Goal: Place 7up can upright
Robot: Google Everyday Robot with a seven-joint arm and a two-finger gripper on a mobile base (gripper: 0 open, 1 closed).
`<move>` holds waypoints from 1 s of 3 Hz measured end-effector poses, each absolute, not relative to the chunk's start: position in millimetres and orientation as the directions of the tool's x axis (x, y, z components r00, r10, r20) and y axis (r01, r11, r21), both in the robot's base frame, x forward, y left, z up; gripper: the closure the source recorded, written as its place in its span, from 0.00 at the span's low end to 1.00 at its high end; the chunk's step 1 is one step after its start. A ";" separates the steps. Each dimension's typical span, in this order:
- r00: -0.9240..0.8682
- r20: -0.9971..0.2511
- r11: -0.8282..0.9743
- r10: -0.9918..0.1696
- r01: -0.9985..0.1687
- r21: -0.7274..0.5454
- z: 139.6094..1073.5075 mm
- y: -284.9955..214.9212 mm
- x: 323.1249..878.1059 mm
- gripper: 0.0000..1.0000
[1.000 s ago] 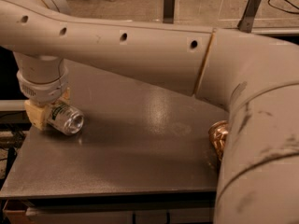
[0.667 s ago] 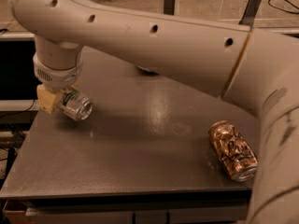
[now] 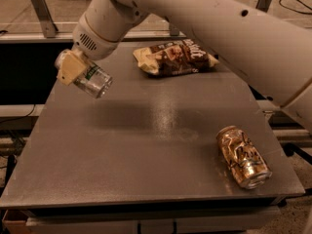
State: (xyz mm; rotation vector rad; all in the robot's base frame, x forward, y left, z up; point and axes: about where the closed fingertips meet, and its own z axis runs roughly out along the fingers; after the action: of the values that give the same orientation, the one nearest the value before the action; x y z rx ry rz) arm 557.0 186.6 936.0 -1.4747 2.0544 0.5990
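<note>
The 7up can is silver-white with green lettering. It hangs tilted, its shiny end pointing down and to the right, well above the left part of the grey table. My gripper is shut on the 7up can; its tan fingers clamp the can's upper end. The white arm reaches in from the upper right and hides part of the can's top.
A dented brown-gold can lies on its side near the table's front right corner. A brown snack bag lies at the back centre. The table's left edge is just below the held can.
The arm has lifted the 7up can off the table's left side and pulled back upward. The snack bag, hidden by the arm before, now shows for the most part, and the brown-gold can shows fully.
</note>
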 end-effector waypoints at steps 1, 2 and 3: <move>-0.183 -0.751 0.201 -0.634 -0.977 0.068 961.1 169.9 561.2 1.00; -0.096 -0.839 0.079 -0.536 -0.995 0.063 973.5 151.4 558.0 1.00; 0.010 -0.898 -0.050 -0.440 -0.999 0.013 975.6 136.2 548.9 1.00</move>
State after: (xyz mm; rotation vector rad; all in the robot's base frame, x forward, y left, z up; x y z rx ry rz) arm 548.9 136.2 975.6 -1.5779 1.5133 0.9982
